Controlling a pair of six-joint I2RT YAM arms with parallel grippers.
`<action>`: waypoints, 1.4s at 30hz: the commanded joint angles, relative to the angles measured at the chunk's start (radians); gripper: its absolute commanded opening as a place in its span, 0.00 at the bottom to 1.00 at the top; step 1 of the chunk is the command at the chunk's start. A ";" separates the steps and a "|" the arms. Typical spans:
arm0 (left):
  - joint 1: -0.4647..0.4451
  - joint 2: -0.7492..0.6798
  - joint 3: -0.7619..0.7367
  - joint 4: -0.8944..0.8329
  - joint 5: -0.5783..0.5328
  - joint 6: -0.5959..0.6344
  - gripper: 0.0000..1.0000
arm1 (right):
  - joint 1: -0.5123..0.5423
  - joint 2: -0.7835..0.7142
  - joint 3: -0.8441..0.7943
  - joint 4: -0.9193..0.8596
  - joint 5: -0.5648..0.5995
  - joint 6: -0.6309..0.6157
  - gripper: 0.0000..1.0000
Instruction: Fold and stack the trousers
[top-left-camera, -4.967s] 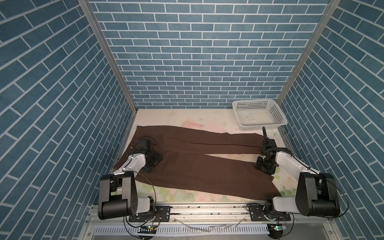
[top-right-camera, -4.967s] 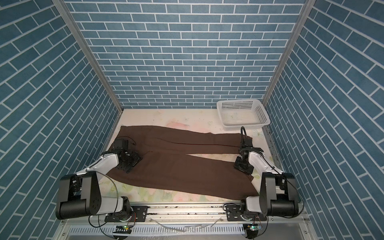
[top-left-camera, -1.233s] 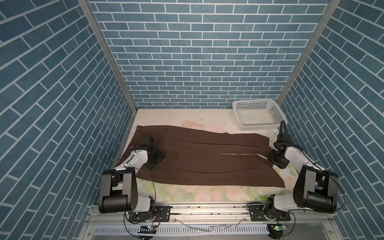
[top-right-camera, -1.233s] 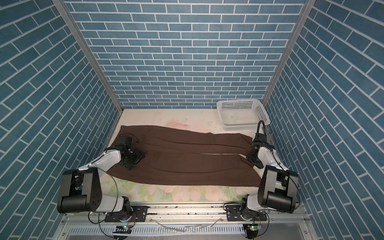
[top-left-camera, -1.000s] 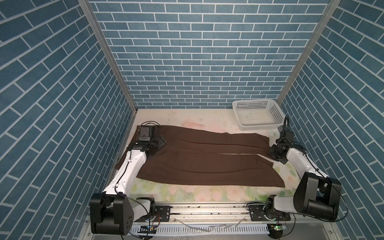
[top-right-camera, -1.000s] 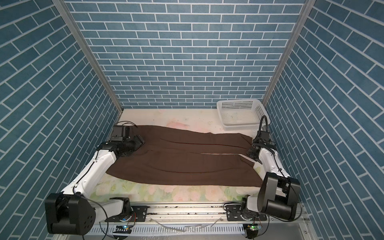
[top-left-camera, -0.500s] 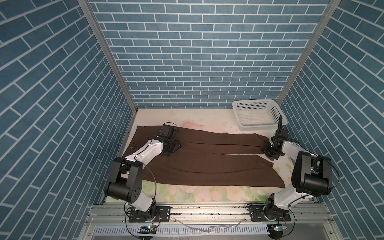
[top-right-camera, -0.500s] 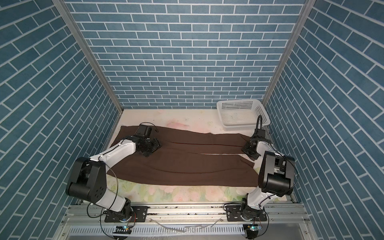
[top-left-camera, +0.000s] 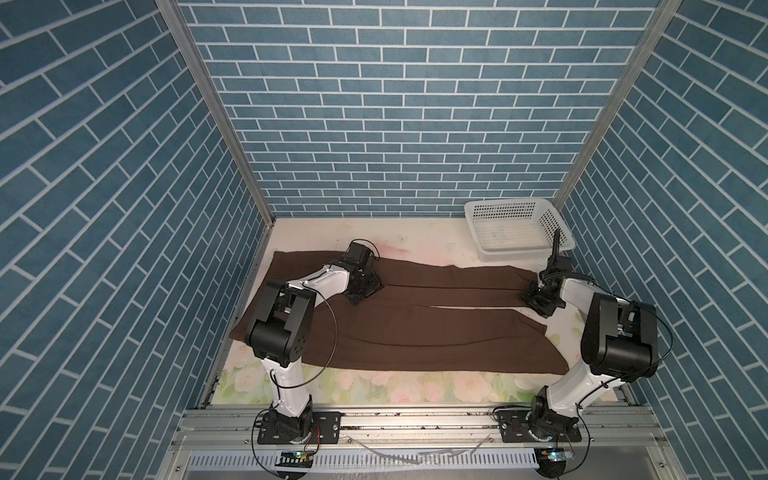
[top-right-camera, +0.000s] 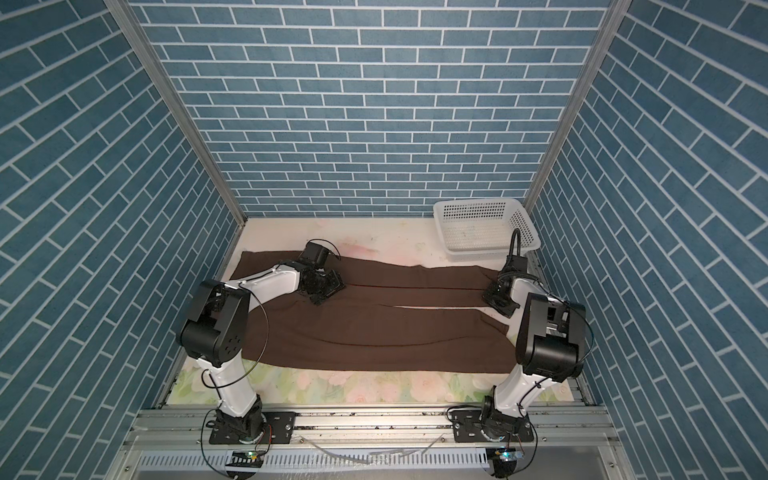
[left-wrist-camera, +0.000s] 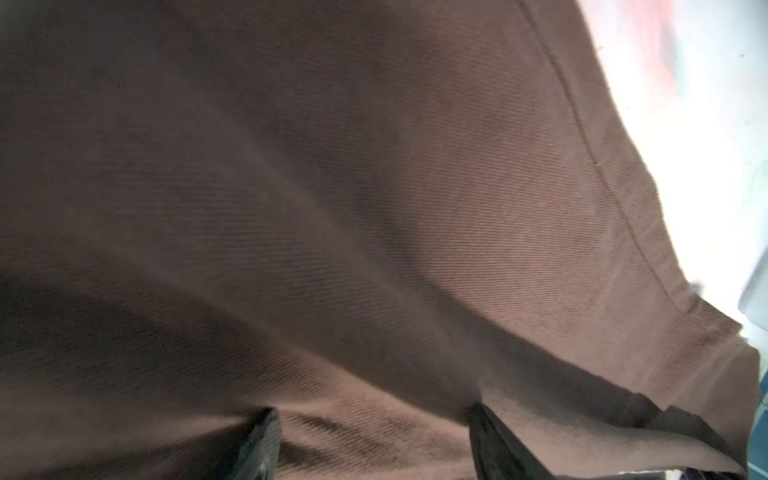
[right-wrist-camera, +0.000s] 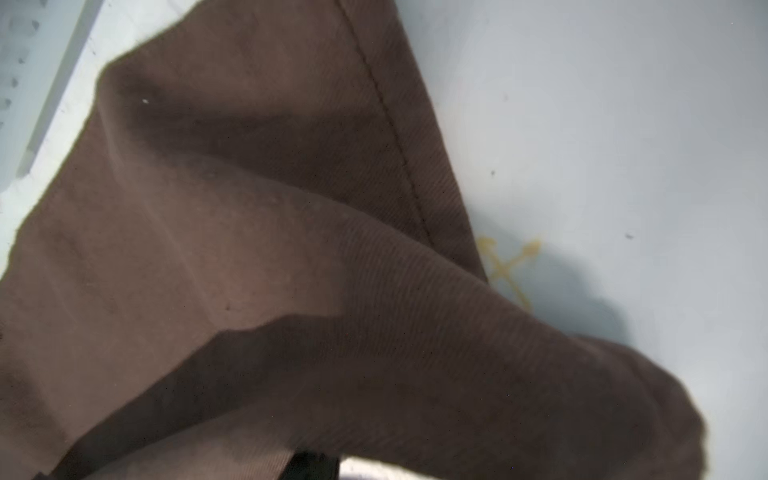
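My left tool (top-left-camera: 365, 287) sits on the far leg near the waist, jaws apart and nothing pinched. The trousers (top-left-camera: 415, 332) lie flat across the tabletop (top-left-camera: 415, 384), waist to the left and hems to the right, the two legs side by side with a thin gap between them. My right tool (top-left-camera: 539, 300) is at the far leg's hem, near the basket (top-left-camera: 519, 250). Cloth drapes over its jaws, so I cannot tell whether it grips. I judge the leg-over-leg fold is still to come. Next, both ends need pinching, then an even carry onto the near leg.
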 joint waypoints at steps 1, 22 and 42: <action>-0.006 0.034 0.014 -0.027 0.004 0.024 0.74 | -0.010 0.028 0.046 -0.114 0.114 0.034 0.42; -0.003 -0.074 -0.225 -0.016 0.043 -0.005 0.72 | -0.111 -0.218 -0.053 -0.263 0.211 0.085 0.00; -0.002 -0.172 -0.358 -0.086 0.047 -0.011 0.69 | 0.344 -0.255 -0.050 -0.056 0.185 0.069 0.01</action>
